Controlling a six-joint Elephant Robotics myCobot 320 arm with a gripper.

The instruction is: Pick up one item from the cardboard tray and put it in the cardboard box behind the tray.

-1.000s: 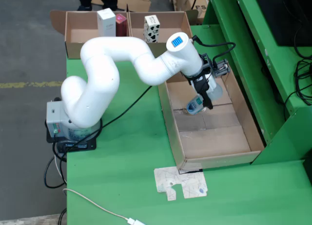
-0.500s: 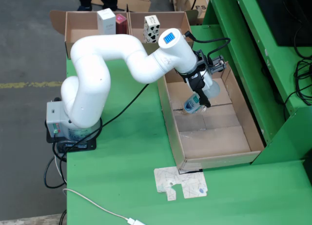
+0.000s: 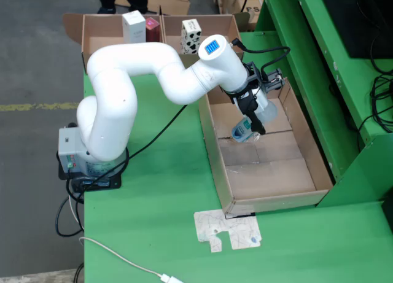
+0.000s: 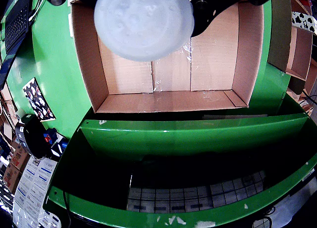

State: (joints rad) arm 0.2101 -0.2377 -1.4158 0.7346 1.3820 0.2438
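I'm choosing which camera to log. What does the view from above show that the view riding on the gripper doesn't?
Only from above: the white robot arm, the gripper shut on the small clear blue-labelled bottle, and the cardboard box holding upright cartons. Only from the gripper: the bottle's round pale base, close up, and a dark keyboard. Both: the long cardboard tray and green table.

A green table [image 3: 166, 191] is carrying everything in the view from above. A long cardboard tray [image 3: 216, 163] is lying along its right side, against a raised green ledge. Two open cardboard boxes [image 3: 98, 40] are sitting at the far edge. A printed flat cardboard piece [image 3: 227, 229] is lying near the front edge, and a white cable [image 3: 123, 258] is trailing across the front left corner.
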